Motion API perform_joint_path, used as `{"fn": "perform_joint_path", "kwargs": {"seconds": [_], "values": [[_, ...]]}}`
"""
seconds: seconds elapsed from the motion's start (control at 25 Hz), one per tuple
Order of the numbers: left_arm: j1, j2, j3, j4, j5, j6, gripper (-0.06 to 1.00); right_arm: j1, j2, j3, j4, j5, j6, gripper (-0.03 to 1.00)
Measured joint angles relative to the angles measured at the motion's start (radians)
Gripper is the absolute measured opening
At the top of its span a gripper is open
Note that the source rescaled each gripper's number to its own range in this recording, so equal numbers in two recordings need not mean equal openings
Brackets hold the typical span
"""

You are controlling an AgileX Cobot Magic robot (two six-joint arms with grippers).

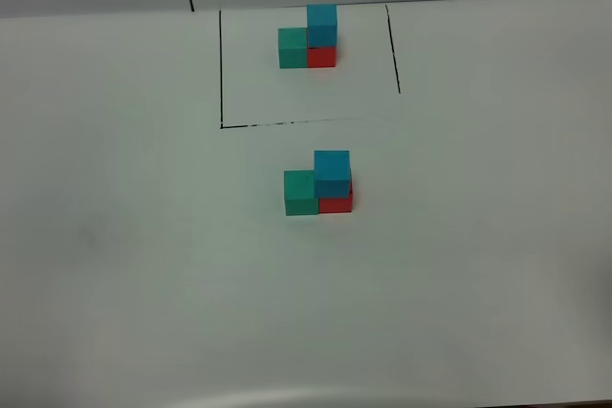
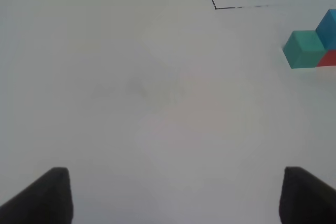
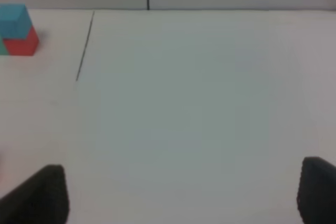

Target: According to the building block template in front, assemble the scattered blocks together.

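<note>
Your high view shows the scattered blocks (image 1: 318,184) stacked just below the building block template (image 1: 308,64); left gripper (image 2: 170,195) and right gripper (image 3: 181,195) hang released, grasping nothing.

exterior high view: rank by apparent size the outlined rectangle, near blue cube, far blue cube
1. Outlined rectangle, by far.
2. Near blue cube.
3. Far blue cube.
The two cubes differ only slightly; the near one sits closer to the camera, so they may well match.

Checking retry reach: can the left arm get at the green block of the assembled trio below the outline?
Probably yes. The green block sits on the trio's left side, with bare table between it and the left gripper, whose fingers stand open and hold nothing.
</note>
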Motion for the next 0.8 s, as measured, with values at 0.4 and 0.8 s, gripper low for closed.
{"fn": "perform_joint_path", "kwargs": {"seconds": [0.4,0.8], "values": [[0.0,0.0,0.0,0.0,0.0,0.0,0.74,-0.079,-0.282,0.055,0.079,0.145,-0.044,0.77],[0.0,0.0,0.0,0.0,0.0,0.0,0.74,-0.083,-0.547,0.132,-0.036,0.314,0.041,0.77]]}}
